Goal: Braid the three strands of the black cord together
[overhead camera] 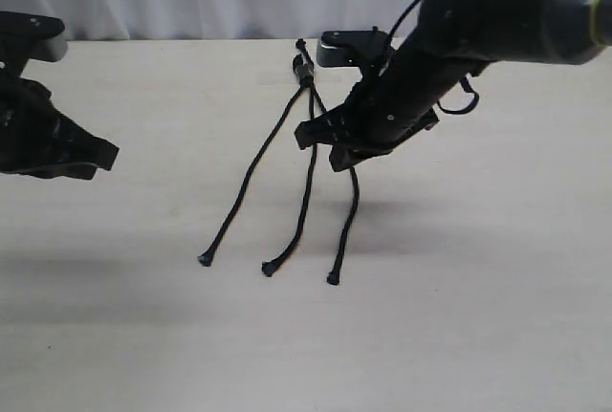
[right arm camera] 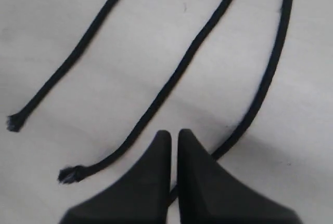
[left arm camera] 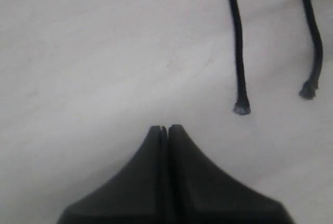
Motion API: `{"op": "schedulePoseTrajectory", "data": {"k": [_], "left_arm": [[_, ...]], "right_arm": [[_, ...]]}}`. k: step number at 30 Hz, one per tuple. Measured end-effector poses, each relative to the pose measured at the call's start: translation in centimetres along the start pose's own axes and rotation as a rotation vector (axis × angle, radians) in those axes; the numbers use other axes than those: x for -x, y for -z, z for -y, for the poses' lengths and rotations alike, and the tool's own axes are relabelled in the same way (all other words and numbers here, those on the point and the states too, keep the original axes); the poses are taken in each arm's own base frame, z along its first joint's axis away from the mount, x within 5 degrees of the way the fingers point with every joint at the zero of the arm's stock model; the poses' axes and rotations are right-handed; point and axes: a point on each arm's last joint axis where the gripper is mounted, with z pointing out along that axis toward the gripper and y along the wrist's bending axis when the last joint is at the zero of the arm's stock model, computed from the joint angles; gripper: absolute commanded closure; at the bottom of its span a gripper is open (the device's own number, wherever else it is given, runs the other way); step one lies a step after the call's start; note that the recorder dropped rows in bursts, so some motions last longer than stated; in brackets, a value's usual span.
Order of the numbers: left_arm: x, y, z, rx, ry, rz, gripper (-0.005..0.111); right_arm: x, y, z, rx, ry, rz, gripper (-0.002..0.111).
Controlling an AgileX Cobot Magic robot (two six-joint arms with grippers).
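Soft, even brightness; faint shadows on the table; strands blurred in wrist views.

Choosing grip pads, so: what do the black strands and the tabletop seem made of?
The three strands: likely woven textile cord, matte black, with fuzzy frayed tips. The table: smooth, pale beige, perhaps laminate or painted board; soft shadows, no visible grain.

We see two matte black arms: the right arm is a thick rounded tube with a yellow-green ring and thin glossy cables looping off it, while the left arm looks blocky and angular. The left gripper and right gripper both taper like smooth black wedges to blunt tips
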Motion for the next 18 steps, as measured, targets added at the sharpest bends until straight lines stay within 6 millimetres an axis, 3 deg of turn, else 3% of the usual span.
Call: {"op": "schedulePoseTrajectory", "data": {"k": [2, 5, 7, 18], "left_arm": [[0.2, -0.2, 1.1, -0.006, -0.049, 0.014, 0.107], [0.2, -0.2, 1.1, -0.006, -0.051, 0.019, 0.107], [0.2, -0.2, 1.1, -0.005, -0.051, 0.02, 0.107], [0.3, -0.2, 1.2, -0.008, -0.051, 0.021, 0.107]], "right_arm": [[1.8, -2.4, -0.3, -0.06, 0.024, -0.072, 0.098], [2.7, -4.3, -1.2, -0.068, 0.03, -0.127, 0.075], [3.1, -5.3, -1.6, -0.067, 0.029, -0.153, 0.07], [2.5, -8.7, -1.3, -0.089, -0.037, -0.215, 0.071]]}}
